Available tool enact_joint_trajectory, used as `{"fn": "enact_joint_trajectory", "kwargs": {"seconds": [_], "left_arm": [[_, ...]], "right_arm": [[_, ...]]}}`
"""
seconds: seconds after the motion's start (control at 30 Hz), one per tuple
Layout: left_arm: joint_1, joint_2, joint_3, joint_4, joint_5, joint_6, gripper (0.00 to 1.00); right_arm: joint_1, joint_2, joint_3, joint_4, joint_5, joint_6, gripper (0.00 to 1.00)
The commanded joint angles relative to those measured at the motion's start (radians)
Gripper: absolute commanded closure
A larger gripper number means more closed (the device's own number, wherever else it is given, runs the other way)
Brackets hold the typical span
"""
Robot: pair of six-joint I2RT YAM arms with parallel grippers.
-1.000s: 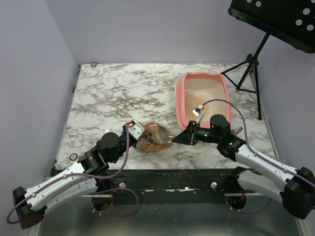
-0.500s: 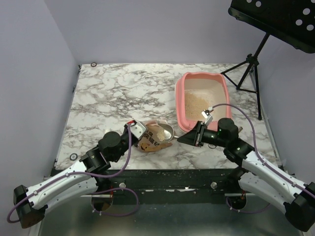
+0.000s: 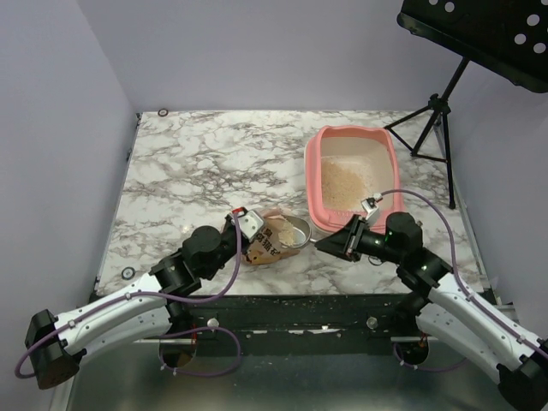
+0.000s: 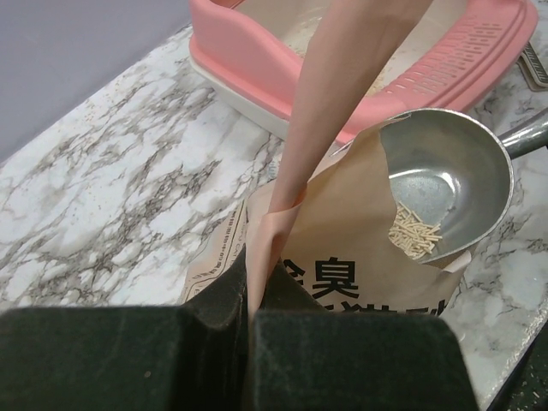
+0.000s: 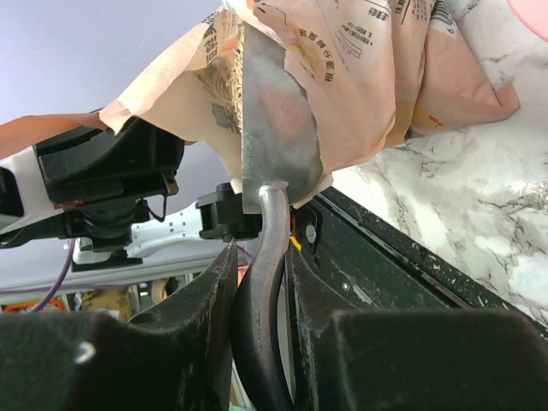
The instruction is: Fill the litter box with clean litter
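Litter box [image 3: 311, 180]: pink tray, rim cut off at the top of the left wrist view
Litter [image 3: 342, 184]: tan layer inside the litter box; a heap also lies in the scoop bowl
Bag [image 3: 259, 250]: just beside the litter box's near-left corner, mouth toward it; contents hidden
Scoop [image 4: 449, 171]: bowl at the bag mouth, near the litter box; handle end cut off
Left gripper [image 4: 253, 300]: narrow, pinching the bag's paper edge
Right gripper [image 5: 259, 282]: clamped on the scoop handle; fingertips blurred
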Motion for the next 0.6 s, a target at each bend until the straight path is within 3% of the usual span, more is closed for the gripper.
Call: {"fn": "enact_joint_trajectory", "kwargs": {"seconds": [0.0,0.3,0.57], "left_arm": [[-0.026,0.020,0.025,0.061,0.040,-0.027,1.00],[-0.044,0.052,0.028,0.093,0.063,-0.053,1.00],[-0.046,-0.017,0.013,0.104,0.011,-0.045,1.00]], "right_arm": [[-0.008,-0.091,0.007,-0.070,0.058,0.026,1.00],[-0.008,-0.237,-0.062,-0.162,0.110,0.039,1.00],[-0.008,-0.386,-0.124,-0.210,0.150,0.075,1.00]]}}
